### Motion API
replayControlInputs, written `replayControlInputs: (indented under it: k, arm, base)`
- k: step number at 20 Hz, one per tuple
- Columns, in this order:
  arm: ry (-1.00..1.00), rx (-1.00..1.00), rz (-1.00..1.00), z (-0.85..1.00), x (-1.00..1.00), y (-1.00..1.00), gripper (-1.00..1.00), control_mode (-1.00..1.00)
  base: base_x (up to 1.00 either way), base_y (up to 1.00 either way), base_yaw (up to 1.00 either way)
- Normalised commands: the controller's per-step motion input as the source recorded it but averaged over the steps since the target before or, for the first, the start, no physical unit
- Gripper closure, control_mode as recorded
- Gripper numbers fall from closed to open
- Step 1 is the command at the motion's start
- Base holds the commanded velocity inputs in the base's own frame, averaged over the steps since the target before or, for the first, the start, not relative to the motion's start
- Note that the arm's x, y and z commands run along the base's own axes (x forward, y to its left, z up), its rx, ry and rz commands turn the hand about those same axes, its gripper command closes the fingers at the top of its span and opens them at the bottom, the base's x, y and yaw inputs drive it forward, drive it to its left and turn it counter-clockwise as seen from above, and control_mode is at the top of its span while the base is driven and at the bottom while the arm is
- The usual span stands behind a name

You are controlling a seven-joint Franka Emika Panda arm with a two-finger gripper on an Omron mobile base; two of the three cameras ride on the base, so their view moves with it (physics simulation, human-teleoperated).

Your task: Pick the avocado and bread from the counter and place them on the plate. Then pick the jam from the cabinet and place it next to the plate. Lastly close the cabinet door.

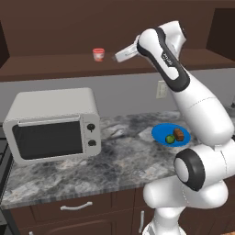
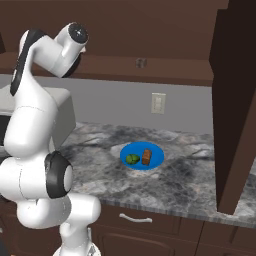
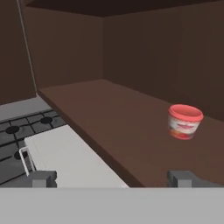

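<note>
The gripper (image 3: pixel 112 178) is standing w/ jaws fully apart and gripping nothing; its two dark fingertips (image 3: pixel 43 178) are showing at the bottom of the hand view, well apart from each other. The arm (image 1: pixel 202 114) is reaching up toward the cabinet (image 1: pixel 55 27), hand pointing along the inner shelf (image 3: pixel 131 127).

The jam (image 3: pixel 184 121) is sitting upright on that shelf (red lid on top, pinkish-white body w/ red label), ahead of the gripper and toward the right fingertip, not touching it. In the left base view the jam (image 1: pixel 98 54) is standing near the shelf's back edge, just left of the hand.

The plate (image 2: pixel 142 155) is lying flat on the counter (image 2: pixel 100 165), right of the microwave (image 1: pixel 53 124). The avocado (image 2: pixel 132 159) and the bread (image 2: pixel 146 156) are both resting on the plate, side by side, avocado nearer the microwave side.

The cabinet door (image 2: pixel 235 100) is standing swung open at the right of the right base view, edge-on to the camera. A wall outlet (image 2: pixel 158 103) is sitting on the grey backsplash above the plate. Stove burners (image 3: pixel 13 131) are showing below the shelf in the hand view.
</note>
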Motion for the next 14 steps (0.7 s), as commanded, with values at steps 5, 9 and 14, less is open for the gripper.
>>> replayControlInputs:
  k: [5,9,14]
  arm:
    - [0.0,0.0,-0.01,-0.01,0.16,0.0,-1.0,-1.0]
    - [0.0,0.0,-0.01,-0.05,0.18,0.0,-1.0,-1.0]
    - [0.0,-0.01,-0.01,-0.07,0.18,0.04,-1.0,-1.0]
  base:
    - [0.0,0.0,0.0]
    - [0.0,0.0,0.0]
    - [0.0,0.0,0.0]
